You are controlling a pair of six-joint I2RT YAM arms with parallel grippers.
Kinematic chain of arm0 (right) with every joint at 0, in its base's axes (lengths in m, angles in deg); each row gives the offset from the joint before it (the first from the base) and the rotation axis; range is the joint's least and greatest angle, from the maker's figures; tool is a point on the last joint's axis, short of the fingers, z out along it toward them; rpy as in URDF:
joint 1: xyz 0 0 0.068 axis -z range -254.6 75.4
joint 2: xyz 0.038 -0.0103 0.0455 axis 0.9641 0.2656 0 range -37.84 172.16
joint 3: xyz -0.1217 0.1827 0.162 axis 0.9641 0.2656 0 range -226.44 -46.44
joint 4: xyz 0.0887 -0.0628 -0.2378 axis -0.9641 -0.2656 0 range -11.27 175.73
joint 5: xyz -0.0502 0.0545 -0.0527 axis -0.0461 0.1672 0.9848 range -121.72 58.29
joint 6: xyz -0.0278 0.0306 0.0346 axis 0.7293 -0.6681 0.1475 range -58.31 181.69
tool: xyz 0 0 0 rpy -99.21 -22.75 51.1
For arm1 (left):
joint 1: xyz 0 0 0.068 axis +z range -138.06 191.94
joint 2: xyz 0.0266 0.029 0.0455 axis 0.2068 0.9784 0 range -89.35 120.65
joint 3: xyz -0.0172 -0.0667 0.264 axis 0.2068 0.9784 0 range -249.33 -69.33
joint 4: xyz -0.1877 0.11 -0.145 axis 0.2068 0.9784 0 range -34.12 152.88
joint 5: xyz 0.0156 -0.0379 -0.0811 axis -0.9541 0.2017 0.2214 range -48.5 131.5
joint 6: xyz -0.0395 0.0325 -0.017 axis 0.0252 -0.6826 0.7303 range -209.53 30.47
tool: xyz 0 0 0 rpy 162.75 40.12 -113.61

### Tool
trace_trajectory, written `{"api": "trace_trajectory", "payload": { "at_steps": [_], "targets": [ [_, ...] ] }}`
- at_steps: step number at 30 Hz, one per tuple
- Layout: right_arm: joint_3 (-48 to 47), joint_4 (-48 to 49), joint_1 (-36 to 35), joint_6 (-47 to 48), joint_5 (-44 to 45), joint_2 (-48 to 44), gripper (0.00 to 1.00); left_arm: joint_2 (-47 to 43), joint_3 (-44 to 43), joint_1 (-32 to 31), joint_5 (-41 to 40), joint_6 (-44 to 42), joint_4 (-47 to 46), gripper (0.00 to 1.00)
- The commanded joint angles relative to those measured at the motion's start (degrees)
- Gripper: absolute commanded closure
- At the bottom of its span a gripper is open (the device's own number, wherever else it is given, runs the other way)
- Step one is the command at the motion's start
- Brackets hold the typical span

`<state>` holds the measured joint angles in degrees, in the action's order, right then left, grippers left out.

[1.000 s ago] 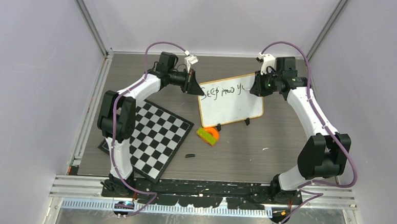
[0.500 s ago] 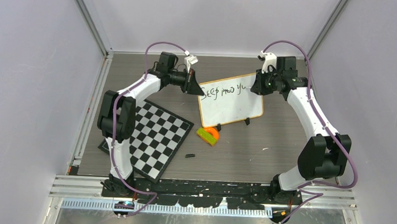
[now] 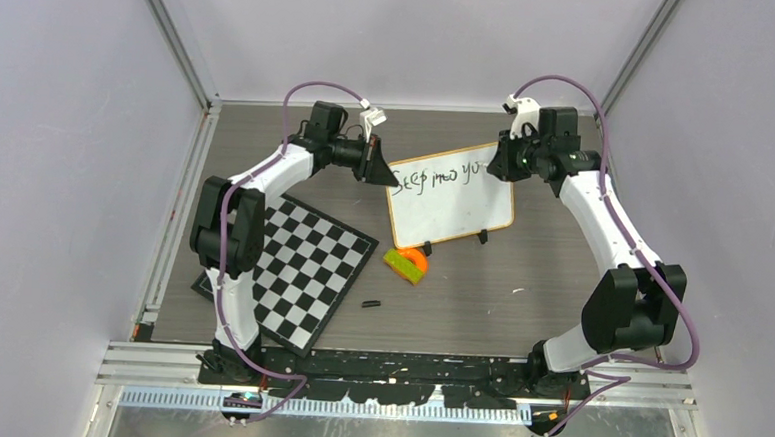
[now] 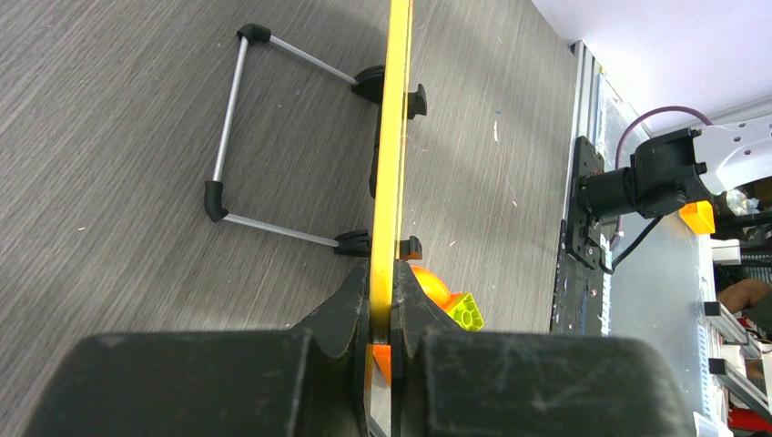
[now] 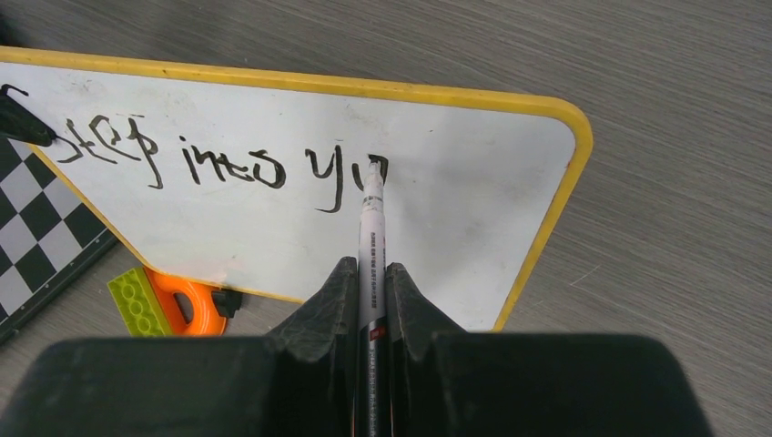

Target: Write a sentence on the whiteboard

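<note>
The whiteboard (image 3: 454,207) stands tilted on its two black feet at the table's far middle; its frame looks yellow in the wrist views (image 5: 564,196). The sentence (image 5: 218,164) reads "Step into yo" in one line, the last letter partly drawn. My left gripper (image 3: 378,164) is shut on the board's left edge (image 4: 390,164). My right gripper (image 3: 501,164) is shut on a marker (image 5: 371,246), whose tip touches the board at the last letter.
A black-and-white chequered board (image 3: 296,264) lies left of the whiteboard. A green and orange toy block (image 3: 406,263) sits just in front of the board's foot. A small black cap (image 3: 370,304) lies on the table nearer the arms.
My right gripper has risen slightly with the marker; the writing has grown a little after the "y". The left arm has not moved.
</note>
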<state>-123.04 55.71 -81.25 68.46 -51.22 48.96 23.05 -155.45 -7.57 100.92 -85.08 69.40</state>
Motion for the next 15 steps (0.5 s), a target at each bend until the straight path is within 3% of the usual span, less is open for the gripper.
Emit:
{"api": "trace_trajectory", "payload": {
  "at_steps": [1,15],
  "targets": [
    [-0.8,2.5,-0.8,0.6,-0.3,0.0,1.00,-0.3,-0.8,-0.9,-1.3,-4.3,1.7,1.00],
    [0.1,1.6,0.0,2.2,2.8,-1.3,1.00,-0.3,-1.1,-0.9,-1.2,-4.3,1.7,1.00]
  ]
}}
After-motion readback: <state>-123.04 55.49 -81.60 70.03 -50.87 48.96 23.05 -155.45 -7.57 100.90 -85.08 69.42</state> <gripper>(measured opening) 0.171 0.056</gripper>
